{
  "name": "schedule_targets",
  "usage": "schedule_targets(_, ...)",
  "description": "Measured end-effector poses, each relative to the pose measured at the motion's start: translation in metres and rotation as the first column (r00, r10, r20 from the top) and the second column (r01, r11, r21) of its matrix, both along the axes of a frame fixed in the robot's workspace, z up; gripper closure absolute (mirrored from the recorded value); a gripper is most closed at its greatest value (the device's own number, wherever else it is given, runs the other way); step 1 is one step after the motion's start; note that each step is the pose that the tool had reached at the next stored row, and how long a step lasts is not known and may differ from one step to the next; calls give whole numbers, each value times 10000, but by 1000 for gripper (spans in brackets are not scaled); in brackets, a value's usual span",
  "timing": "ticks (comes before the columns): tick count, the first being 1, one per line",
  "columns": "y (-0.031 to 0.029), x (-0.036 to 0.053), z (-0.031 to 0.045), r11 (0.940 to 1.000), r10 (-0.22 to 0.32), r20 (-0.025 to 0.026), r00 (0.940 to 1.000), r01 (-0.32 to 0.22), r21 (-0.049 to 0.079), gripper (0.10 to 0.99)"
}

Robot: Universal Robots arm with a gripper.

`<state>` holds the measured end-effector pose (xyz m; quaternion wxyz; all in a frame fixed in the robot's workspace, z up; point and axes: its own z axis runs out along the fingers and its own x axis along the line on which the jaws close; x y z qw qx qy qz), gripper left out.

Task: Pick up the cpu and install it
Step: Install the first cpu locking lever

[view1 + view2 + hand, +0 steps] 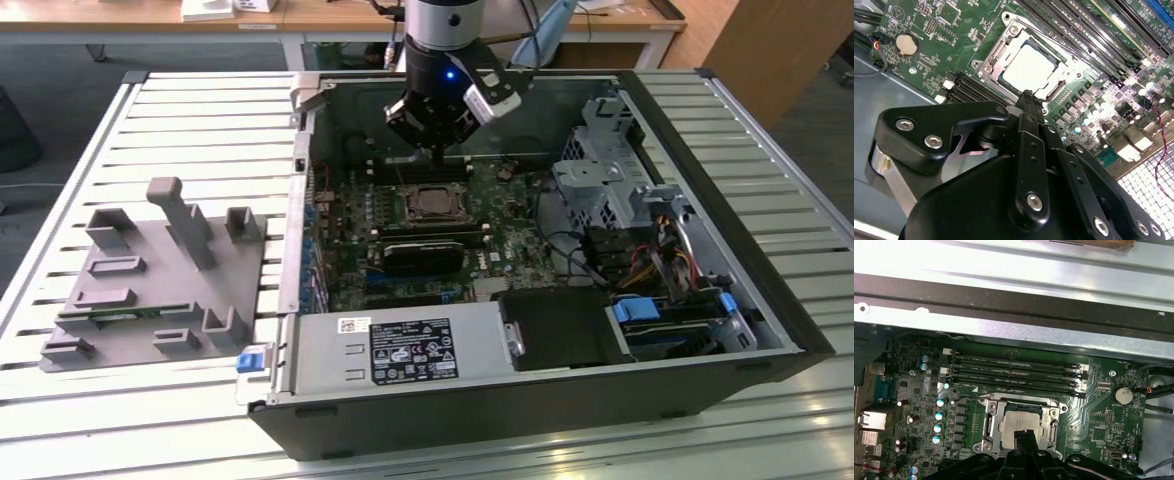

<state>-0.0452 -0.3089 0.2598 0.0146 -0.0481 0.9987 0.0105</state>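
The cpu point(1021, 422) lies flat inside the socket point(989, 422) on the motherboard point(1094, 415), with its silver top facing up; in both wrist views it seems to sit square in the metal frame. So the picking up and the placing look already done. Whether the frame is latched down over the chip I cannot tell from these pictures, and that part may still be left.

The pincer point(435, 148) hangs just above the socket, on the side toward the memory slots point(1014, 371). In the second wrist view its fingers point(1026, 100) appear brought together to a narrow tip with nothing between them, and the tip is near the edge of the cpu point(1030, 70).

Outside the computer case point(787, 300), on the slatted worktop point(200, 120), stands a grey fixture point(160, 280).
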Motion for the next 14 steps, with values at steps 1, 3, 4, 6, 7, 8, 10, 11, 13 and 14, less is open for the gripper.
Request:
schedule_targets(1, 0, 0, 0, 10000, -5, 0, 10000, 5, 1, 980)
schedule_targets(3, 0, -12, -2, 10000, -83, 2, 10000, 83, 3, 980)
schedule_targets(4, 0, -29, -2, 9999, -119, 1, 9999, 119, 2, 980)
schedule_targets(6, 0, -55, -2, 9999, -124, 2, 9999, 124, 1, 980)
schedule_targets(7, 0, -61, -2, 9999, -124, 0, 9999, 124, 0, 980)
schedule_targets(8, 0, -65, -2, 9999, -125, 0, 9999, 125, -1, 980)
schedule_targets(10, -10, -69, -3, 9999, -122, -1, 9999, 122, -2, 980)
schedule_targets(11, -22, -70, -5, 9999, -124, -1, 9999, 124, 0, 980)
schedule_targets(13, -38, -80, -8, 9999, -125, 0, 9999, 125, 0, 980)
schedule_targets(14, -39, -90, -9, 9999, -130, 2, 9999, 130, 2, 980)
